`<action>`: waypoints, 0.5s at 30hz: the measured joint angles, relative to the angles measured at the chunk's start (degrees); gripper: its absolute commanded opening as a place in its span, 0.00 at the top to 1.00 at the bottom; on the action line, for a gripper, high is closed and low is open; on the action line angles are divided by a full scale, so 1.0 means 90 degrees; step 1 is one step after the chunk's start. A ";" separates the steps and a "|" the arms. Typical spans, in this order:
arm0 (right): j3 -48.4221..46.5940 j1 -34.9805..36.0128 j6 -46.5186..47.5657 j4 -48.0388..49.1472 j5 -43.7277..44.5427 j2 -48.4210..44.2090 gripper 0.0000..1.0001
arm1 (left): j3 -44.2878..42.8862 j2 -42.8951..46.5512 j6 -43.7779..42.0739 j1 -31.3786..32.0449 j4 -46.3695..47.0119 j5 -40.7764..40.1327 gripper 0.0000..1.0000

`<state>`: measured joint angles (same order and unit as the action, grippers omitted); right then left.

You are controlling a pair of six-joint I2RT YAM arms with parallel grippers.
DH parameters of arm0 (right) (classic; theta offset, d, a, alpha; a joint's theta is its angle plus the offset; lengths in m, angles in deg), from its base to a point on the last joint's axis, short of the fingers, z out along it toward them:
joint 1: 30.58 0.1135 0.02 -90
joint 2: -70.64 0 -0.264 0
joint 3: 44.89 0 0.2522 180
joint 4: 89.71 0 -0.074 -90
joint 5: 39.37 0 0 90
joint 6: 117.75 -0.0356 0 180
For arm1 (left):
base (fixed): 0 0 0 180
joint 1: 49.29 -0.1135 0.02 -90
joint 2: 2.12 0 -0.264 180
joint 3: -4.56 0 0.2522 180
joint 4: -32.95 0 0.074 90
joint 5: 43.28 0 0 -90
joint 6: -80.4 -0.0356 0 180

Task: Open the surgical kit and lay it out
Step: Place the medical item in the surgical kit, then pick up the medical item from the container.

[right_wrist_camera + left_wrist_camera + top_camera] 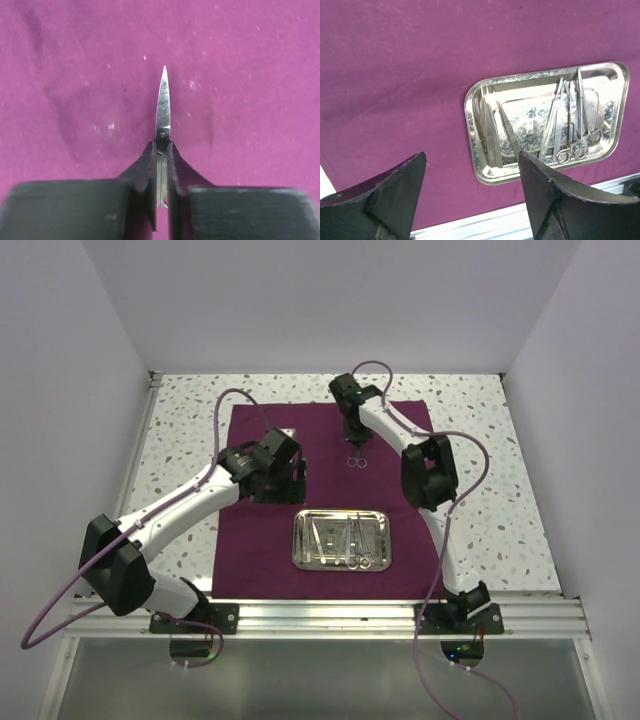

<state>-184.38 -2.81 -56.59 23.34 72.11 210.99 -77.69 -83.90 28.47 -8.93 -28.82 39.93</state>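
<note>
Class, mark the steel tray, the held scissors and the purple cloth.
steel tray (530, 117): left wrist view, bare floor.
scissors (163, 100): right wrist view, blade.
purple cloth (250, 540): top view, bare left part.

The right pincer (161, 149) hides much of the scissors (163, 102).

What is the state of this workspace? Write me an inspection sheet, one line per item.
Surface: speckled table, largely covered by a purple cloth spread open.
Job's things: steel tray on the cloth's near half, holding several thin instruments; one pair of scissors out of the tray, over the cloth's far half.
Clutter: nothing seen.
Grippers: left gripper open and empty, above the cloth; right gripper shut on the scissors.
Cables: a cable loops along each arm, away from the tray.
Surroundings: white walls; metal rail at the near edge.
</note>
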 measured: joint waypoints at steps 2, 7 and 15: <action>-0.0117 -0.0007 -0.0027 0.0024 0.0012 0.0119 0.19 | 0.0000 -0.0010 0.0005 0.0002 -0.0058 0.0027 0.25; 0.0017 -0.0005 0.0027 0.0265 0.0107 0.0061 0.02 | 0.0075 -0.0010 0.0053 0.0046 -0.0015 0.0136 0.41; 0.2429 -0.0005 -0.0005 0.0549 0.0199 -0.2006 0.02 | 0.0410 -0.0284 0.0282 0.0512 0.0471 0.0478 0.53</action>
<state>-162.52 -2.85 -56.64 28.28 73.90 192.94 -74.00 -86.46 31.00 -4.32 -24.58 44.24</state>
